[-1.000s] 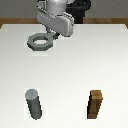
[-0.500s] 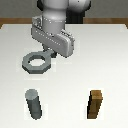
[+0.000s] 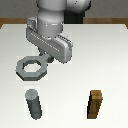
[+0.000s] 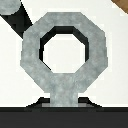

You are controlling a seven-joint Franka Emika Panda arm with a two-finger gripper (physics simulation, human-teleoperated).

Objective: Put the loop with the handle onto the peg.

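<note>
The loop with the handle (image 3: 29,75) is a flat grey-green ring held level in the air, its stubby handle (image 3: 44,61) pointing back toward the hand. My gripper (image 3: 48,60) is shut on that handle. The ring hangs above the table, a little behind the peg (image 3: 34,103), an upright dark grey cylinder at the front on the exterior view's left. In the wrist view the loop (image 4: 30,55) fills the picture, its handle (image 4: 64,92) running in between the jaws. The peg (image 4: 12,17) shows as a dark bar beyond the ring's rim, not under the hole.
A brown wooden block (image 3: 95,105) stands upright at the front on the exterior view's right, well apart from the peg. The white table (image 3: 100,60) carries both. A corner of the block (image 4: 122,4) just shows in the wrist view.
The arm has carried the loop forward and toward the exterior view's left, nearer the peg. The grip on the handle is unchanged.
</note>
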